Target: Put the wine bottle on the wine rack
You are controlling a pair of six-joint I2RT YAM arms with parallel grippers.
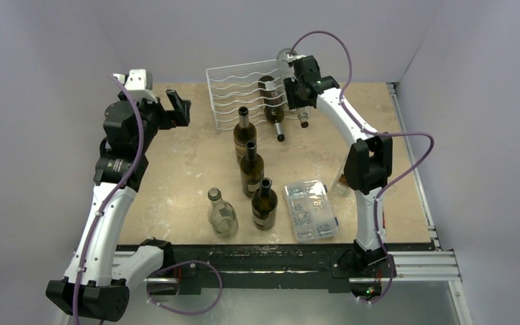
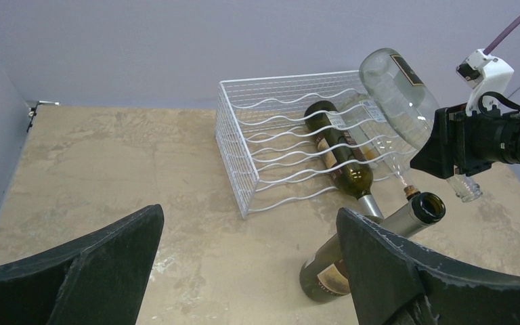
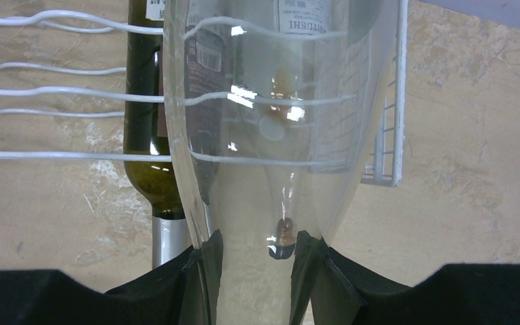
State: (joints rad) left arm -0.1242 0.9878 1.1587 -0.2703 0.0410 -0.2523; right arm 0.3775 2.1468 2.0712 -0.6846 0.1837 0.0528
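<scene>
The right pincer [image 3: 257,247] is pinching the neck of the clear wine bottle [image 2: 394,95], held tilted with its base uppermost, above the right end of the wine rack [image 2: 264,145] and off the surface [image 1: 176,162]. A dark bottle [image 2: 338,152] lies in one cradle of the rack. The left pincer [image 2: 250,223] is spread and holds nothing, left of the rack

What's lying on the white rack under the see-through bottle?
A dark green bottle lies on the wine rack, neck poking out. Beside it seems to lie a corked clear bottle, but the held clear bottle in the right gripper covers most of it.
</scene>
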